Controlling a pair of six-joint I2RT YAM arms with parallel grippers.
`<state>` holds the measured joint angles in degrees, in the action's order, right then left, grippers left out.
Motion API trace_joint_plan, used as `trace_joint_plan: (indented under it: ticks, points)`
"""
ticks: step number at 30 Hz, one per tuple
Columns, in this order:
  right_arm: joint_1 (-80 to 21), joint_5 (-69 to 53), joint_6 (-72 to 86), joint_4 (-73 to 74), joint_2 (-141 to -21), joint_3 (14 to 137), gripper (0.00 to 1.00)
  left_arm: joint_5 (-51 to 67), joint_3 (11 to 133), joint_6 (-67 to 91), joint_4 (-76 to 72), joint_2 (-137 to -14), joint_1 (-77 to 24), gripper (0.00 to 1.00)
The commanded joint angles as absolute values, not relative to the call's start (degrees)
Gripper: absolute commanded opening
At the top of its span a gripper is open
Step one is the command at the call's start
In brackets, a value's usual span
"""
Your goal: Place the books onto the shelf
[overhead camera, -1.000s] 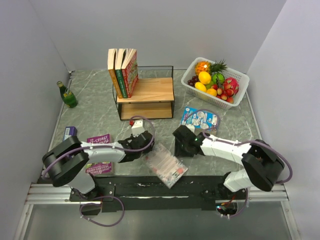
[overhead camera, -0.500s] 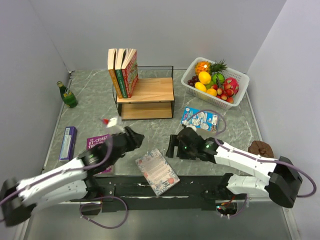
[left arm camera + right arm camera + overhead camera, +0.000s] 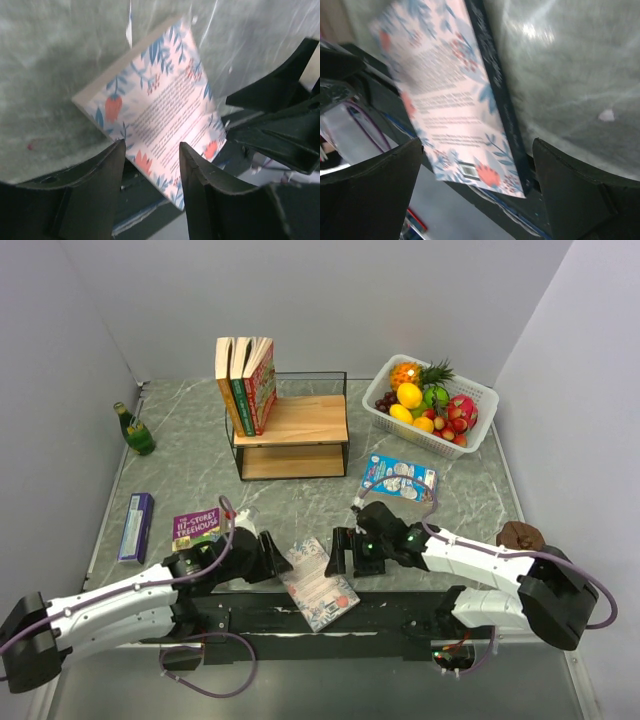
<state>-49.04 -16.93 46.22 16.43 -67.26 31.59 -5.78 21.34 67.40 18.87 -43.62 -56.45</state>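
The pink book [image 3: 318,582], held up tilted a second ago, now lies flat on the counter's [image 3: 190,465] near edge, overhanging it. The right claw [image 3: 337,552] has spread wide beside it. The left claw [image 3: 278,558] stands half spread at its other side, gripping nothing.

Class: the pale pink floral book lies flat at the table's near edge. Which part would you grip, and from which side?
Grip the near end of the pink book, which appears to jut past the table edge, coming in from the near side. It is thin and lies flat, so probably only that overhang leaves room above and below.
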Motion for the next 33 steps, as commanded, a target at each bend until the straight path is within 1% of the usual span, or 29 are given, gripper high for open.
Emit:
trace_joint_plan:
  ticks: [1,4,5,6,8,11,14,16,19,22,26,29,32,33]
  points:
    - [-49.75,-17.14,45.27,14.33,-67.59,29.97,0.98,7.00,19.26,70.22,16.00,-45.79,-56.86,0.54]
    - [-49.75,-17.31,44.47,13.28,-69.60,30.41,0.98,10.19,16.79,73.20,15.03,-42.30,-56.95,0.66]
    - [-49.75,-17.66,44.65,12.92,-70.22,30.41,0.98,11.15,16.27,74.08,15.29,-40.88,-56.95,0.86]
    - [-49.83,-17.93,44.91,12.57,-71.09,30.32,0.98,11.60,15.65,75.66,16.34,-39.39,-57.04,0.93]
    - [-49.75,-18.63,46.13,11.52,-71.72,29.71,0.95,10.99,15.73,77.34,19.50,-34.99,-57.13,0.95]
    - [-49.92,-19.25,48.15,10.28,-71.98,28.92,0.92,9.93,16.35,79.89,25.39,-30.86,-57.39,0.95]
    - [-49.92,-20.56,49.65,8.45,-72.60,28.57,0.89,11.16,14.16,81.47,23.13,-30.67,-57.57,0.93]
    - [-50.10,-21.53,51.32,7.47,-72.95,28.21,0.83,12.04,12.83,81.39,20.23,-34.42,-57.57,0.90]
    - [-50.71,-22.50,53.16,6.42,-73.39,28.13,0.76,9.41,15.46,79.63,21.26,-41.64,-58.27,0.89]
    - [-51.85,-24.69,54.83,4.66,-74.35,27.95,0.72,6.17,17.58,79.89,22.85,-45.95,-60.81,0.90]
    - [-54.31,-26.28,56.86,2.03,-75.23,27.77,0.72,6.41,15.48,82.26,18.03,-49.47,-62.75,0.90]
    - [-56.07,-26.63,57.57,0.97,-76.11,28.30,0.69,7.29,13.19,83.14,12.06,-52.90,-63.19,0.90]
    - [-57.21,-27.59,58.36,-0.35,-76.81,28.21,0.62,7.21,11.87,83.67,8.44,-54.32,-63.63,0.89]
    - [-57.48,-27.95,58.36,-1.57,-77.08,28.13,0.58,6.95,11.43,83.58,7.92,-53.97,-63.72,0.89]
